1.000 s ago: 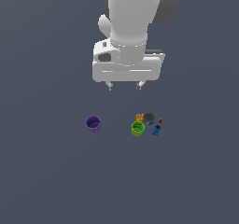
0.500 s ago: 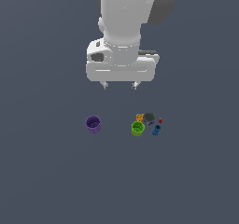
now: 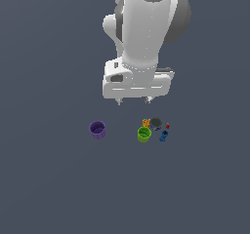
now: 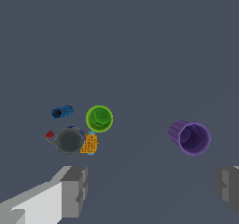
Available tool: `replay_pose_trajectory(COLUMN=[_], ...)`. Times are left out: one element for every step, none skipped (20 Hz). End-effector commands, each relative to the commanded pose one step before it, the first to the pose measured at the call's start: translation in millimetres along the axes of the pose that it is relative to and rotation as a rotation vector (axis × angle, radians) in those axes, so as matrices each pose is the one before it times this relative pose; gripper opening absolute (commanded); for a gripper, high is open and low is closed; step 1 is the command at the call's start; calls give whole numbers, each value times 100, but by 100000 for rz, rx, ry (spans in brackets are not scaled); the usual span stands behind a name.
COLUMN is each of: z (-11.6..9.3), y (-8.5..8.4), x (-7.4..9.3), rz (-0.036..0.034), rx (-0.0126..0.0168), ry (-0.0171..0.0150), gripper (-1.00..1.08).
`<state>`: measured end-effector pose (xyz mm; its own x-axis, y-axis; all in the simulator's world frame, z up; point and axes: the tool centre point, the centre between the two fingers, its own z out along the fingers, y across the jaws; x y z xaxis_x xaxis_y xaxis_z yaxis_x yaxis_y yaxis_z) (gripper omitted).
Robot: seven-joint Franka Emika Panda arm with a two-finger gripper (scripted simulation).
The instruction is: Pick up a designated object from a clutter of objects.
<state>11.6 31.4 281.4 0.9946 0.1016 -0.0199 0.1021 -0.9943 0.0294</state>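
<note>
The designated object, a small dark-blue bottle (image 3: 163,136) (image 4: 62,111), lies on its side at the edge of the clutter of objects. Beside it are a bright green cup (image 3: 144,134) (image 4: 99,118), an orange piece (image 3: 146,123) (image 4: 89,144), a grey round piece (image 3: 156,123) (image 4: 69,141) and a tiny red piece (image 3: 168,126) (image 4: 49,135). My gripper (image 3: 134,101) (image 4: 150,190) hangs above the floor, open, with nothing between its fingers. It is apart from the clutter, which in the exterior view lies below it and slightly to the right.
A purple cup (image 3: 97,129) (image 4: 190,137) stands upright by itself, towards the exterior view's left of the clutter. Everything rests on a plain dark grey-blue floor (image 3: 49,179).
The hand has come lower in the exterior view, closer to the clutter, after a small sideways shift. The objects have not moved and the gripper stays open.
</note>
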Motion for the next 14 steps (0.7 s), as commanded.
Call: replay_pose_trajectory(z=[1740, 812, 874, 937, 1000, 1064, 1120, 1091, 1037, 982, 926, 869, 811, 753], y=[-1425, -666, -720, -776, -834, -894, -948, -930, -890, -848, -805, -759, -713, -665], x=[739, 350, 364, 376, 385, 393, 395, 367, 334, 303, 274, 247, 222, 199], rz=[-4305, -2019, -2165, -2314, -2462, -2610, -2736, -2653, -2511, -2366, -2221, -2075, -1930, -1784], rx=[-310, -112, -91, -64, -31, 10, 56, 100, 136, 165, 187, 203, 214, 219], ry=[125, 103, 114, 127, 141, 156, 172, 175, 174, 172, 168, 164, 158, 151], gripper=[100, 100, 100, 100, 100, 100, 100, 100, 100, 100, 100, 100, 100, 100])
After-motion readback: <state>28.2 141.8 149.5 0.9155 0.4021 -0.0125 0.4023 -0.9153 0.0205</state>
